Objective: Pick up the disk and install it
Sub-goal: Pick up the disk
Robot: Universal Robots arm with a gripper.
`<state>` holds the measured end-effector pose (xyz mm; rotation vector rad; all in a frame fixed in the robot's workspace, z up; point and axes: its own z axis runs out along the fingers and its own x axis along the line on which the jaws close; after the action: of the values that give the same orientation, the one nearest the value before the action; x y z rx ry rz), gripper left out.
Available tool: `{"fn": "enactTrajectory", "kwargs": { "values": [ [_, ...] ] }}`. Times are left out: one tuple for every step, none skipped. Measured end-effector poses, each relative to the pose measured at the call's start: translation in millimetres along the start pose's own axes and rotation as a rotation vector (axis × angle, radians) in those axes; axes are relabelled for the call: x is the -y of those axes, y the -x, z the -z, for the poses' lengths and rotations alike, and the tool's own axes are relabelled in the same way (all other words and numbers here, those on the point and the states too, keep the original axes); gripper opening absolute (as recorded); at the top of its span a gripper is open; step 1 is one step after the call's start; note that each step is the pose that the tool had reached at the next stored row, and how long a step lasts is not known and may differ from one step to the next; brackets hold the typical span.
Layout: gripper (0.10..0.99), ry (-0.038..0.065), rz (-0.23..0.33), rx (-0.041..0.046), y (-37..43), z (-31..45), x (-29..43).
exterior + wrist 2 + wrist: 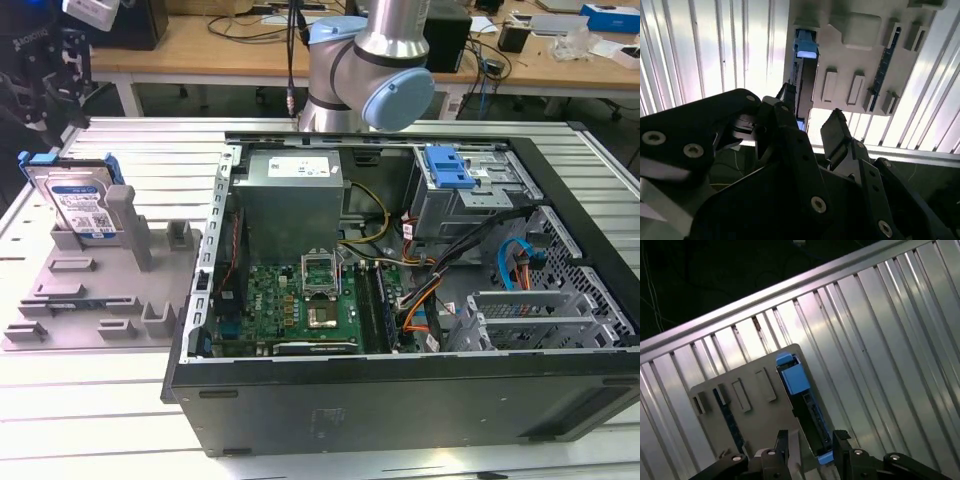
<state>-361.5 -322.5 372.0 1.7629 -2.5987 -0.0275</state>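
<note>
Over on the exterior view's left, the grey tray [100,300] sits on the ribbed table [150,150]. The disk [78,200] stands on edge in the tray's back corner, the one away from the case, with its label facing the room and the blue bracket on top.

In the first wrist view the gripper [811,439] hangs over that end of the tray, fingers spread wide and empty, one on each side of the disk's thin edge. The disk's long axis runs at a slant between them. How high above it they are, I cannot tell.

A tray post [125,215] stands just beside the disk on the case side. Right of the tray lies the open computer case [400,400].
</note>
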Motion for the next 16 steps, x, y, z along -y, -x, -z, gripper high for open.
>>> {"fn": "enactTrajectory", "kwargs": {
  "values": [
    [0.482,0.0,0.019,-0.0003,0.0,-0.1,0.0],
    [0.482,0.0,0.038,-0.0006,0.0,-0.2,0.0],
    [0.482,0.001,0.067,-0.001,0.0,-0.4,0.0],
    [0.482,0.001,0.084,-0.0013,0.0,-0.5,0.0],
    [0.482,0.001,0.104,-0.0016,0.0,-0.7,0.0],
    [0.482,0.001,0.132,-0.002,0.1,-1.0,0.0],
    [0.482,0.001,0.152,-0.0023,0.1,-1.1,0.0],
    [0.482,0.001,0.173,-0.003,0.2,-1.3,-0.1],
    [0.482,0.001,0.197,-0.0062,0.6,-1.3,-0.3],
    [0.482,0.0,0.218,-0.0098,0.7,-1.3,-0.5],
    [0.482,0.0,0.224,-0.01,0.6,-1.3,-0.9],
    [0.482,0.0,0.227,-0.01,0.6,-1.3,-1.2],
    [0.482,0.0,0.232,-0.0102,0.9,-1.4,-1.7],
    [0.482,-0.001,0.235,-0.0101,1.0,-1.7,-2.8],
    [0.482,-0.001,0.236,-0.0098,0.9,-1.9,-4.0],
    [0.482,-0.001,0.24,-0.0099,0.4,-2.8,-6.5]
  ]
}}
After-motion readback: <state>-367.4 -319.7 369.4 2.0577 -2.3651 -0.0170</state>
